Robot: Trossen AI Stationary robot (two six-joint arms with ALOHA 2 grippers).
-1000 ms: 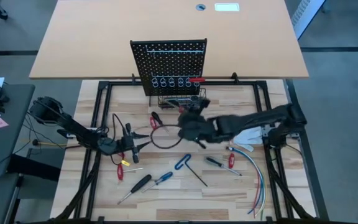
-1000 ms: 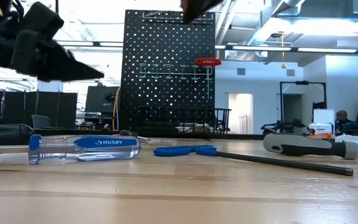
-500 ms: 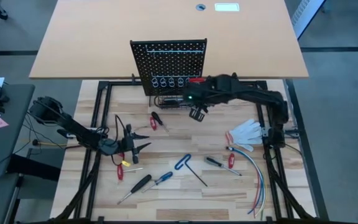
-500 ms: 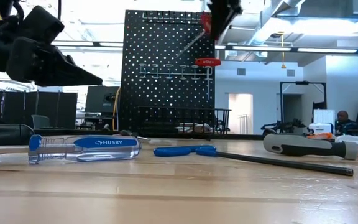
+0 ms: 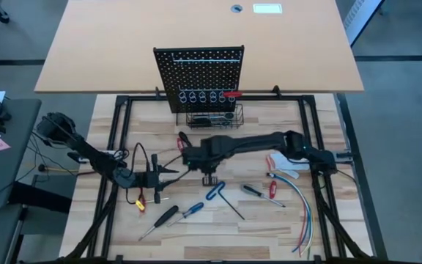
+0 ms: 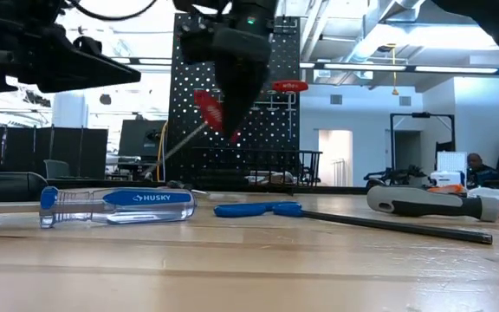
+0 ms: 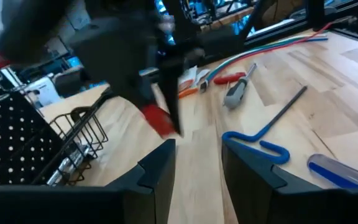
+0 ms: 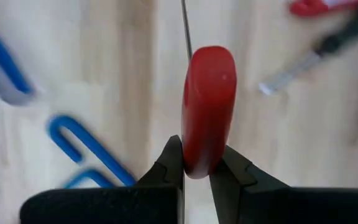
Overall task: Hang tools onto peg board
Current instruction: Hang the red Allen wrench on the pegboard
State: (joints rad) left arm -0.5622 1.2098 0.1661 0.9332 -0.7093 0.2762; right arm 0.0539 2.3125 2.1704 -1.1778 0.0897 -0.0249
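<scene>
A tan tabletop [image 5: 196, 44] spreads beyond the gripper [image 5: 196, 156], on a grey floor [image 5: 401, 110]. Level with the gripper and far behind it stands a white wall [image 6: 353, 130] with a lit doorway [image 6: 332, 156], bright ceiling lights [image 6: 440, 39] overhead, and dark monitors [image 6: 76, 152] off to one side.

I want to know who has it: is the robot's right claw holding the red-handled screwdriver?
Yes, the right gripper pinches the red screwdriver handle between its fingers.
</scene>
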